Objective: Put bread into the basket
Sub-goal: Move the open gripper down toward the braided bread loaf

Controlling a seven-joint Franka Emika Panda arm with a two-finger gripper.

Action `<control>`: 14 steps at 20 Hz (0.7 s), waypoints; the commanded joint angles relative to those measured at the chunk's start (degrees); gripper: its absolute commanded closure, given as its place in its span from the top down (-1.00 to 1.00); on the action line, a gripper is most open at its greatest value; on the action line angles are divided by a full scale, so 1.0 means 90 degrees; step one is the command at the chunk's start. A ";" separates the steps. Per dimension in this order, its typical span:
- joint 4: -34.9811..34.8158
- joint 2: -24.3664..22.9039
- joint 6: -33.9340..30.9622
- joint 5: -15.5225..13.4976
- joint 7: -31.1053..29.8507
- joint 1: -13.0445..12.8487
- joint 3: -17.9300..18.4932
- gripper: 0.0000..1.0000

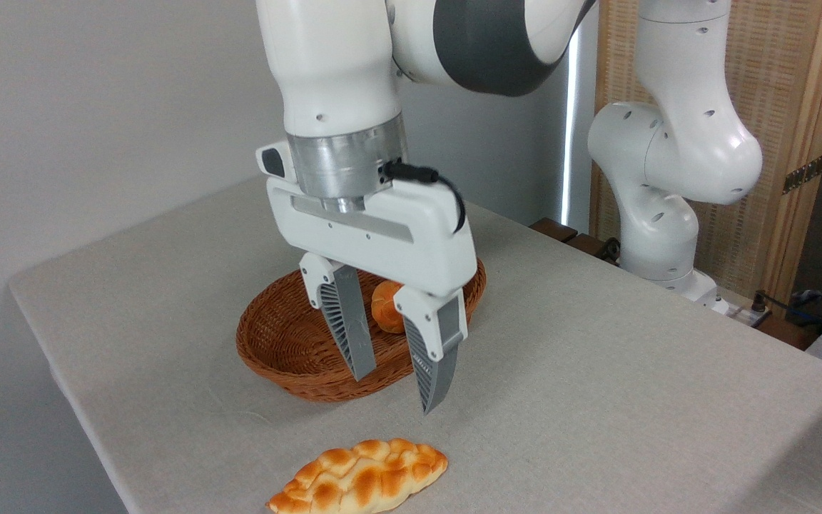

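The gripper (pixel 397 392) hangs above the table (pixel 596 400) with its 2 grey ribbed fingers (pixel 345 321) pointing down and spread apart, nothing between them. The jaws are open and empty. Their tips are clear of the tabletop.

The bread (pixel 359 480), a long flat braided loaf with pointed ends, a golden-orange crust and pale seams, lies on the table below and in front of the jaws, near the front edge. It lies apart from the fingertips, untouched by either finger. Its long axis runs from lower left to upper right, and its right end sits almost under the right-hand fingertip as the camera sees it.

The basket (pixel 275 343), oval, shallow, reddish-brown wicker with a braided rim, stands on the table behind the jaws. The left-hand finger overlaps its interior in the view and the right-hand finger crosses its front rim, but whether the fingers hang over the basket or in front of it cannot be told. Inside the basket, seen in the gap between the 2 fingers, sits a small round orange bun (pixel 386 307).

A black cable (pixel 439 187) loops from the silver wrist flange to the white gripper body. No brand, label or writing can be read on the arm, the gripper or anything on the table.
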 commanded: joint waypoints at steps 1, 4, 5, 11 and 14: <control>-0.0123 0.0180 0.0381 0.0106 0.1104 -0.0010 -0.0009 1.00; -0.0250 0.0531 0.0869 0.0106 0.1953 -0.0010 -0.0009 1.00; -0.0270 0.0649 0.0938 0.0106 0.2150 -0.0010 -0.0009 1.00; -0.0280 0.0757 0.1017 0.0077 0.2502 0.0000 -0.0097 1.00; -0.0299 0.0738 0.0939 0.0009 0.2883 -0.0010 -0.0126 1.00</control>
